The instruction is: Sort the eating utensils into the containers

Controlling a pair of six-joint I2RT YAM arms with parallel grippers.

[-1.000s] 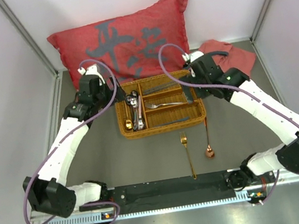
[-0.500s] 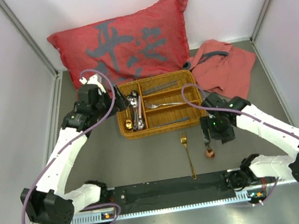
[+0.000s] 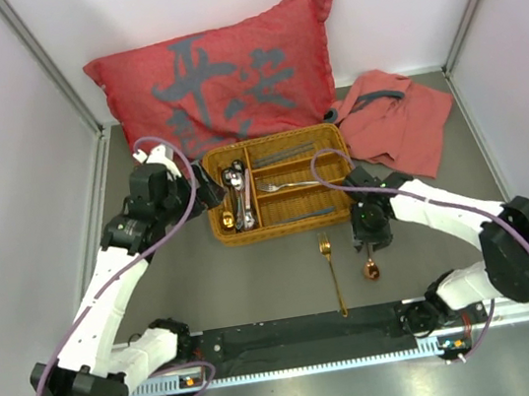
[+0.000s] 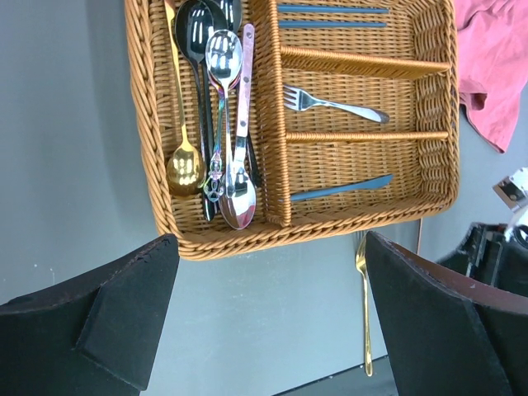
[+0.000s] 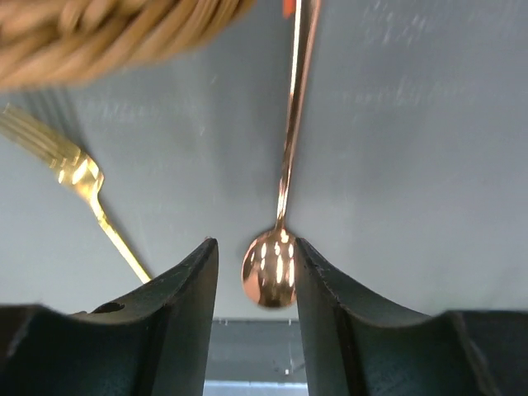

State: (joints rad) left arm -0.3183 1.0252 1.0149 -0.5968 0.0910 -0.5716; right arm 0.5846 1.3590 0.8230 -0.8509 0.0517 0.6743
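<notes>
The tan wicker tray (image 3: 289, 226) (image 4: 148, 148) holds several spoons (image 4: 219, 124) in its long left compartment. Its shorter compartments hold a silver fork (image 4: 334, 103) and dark blue pieces (image 4: 342, 187). A copper spoon (image 3: 369, 267) (image 5: 270, 276) and a gold fork (image 3: 332, 272) (image 5: 82, 186) lie on the grey table in front of the tray. My right gripper (image 3: 369, 242) (image 5: 256, 247) is low over the copper spoon. Its jaws are narrowed over the handle near the bowl, the right finger at its edge and a gap on the left. My left gripper (image 3: 206, 195) (image 4: 271, 247) hangs wide open and empty by the tray's left front corner.
A red cushion (image 3: 225, 64) leans behind the tray and a red cloth (image 3: 397, 118) lies at the back right. White walls close in both sides. A black rail (image 3: 304, 331) runs along the near edge between the arm bases.
My right arm has swung from the tray's right side down to the copper spoon, and its jaws have narrowed over the handle. The left gripper has drawn back slightly to the left of the tray.
</notes>
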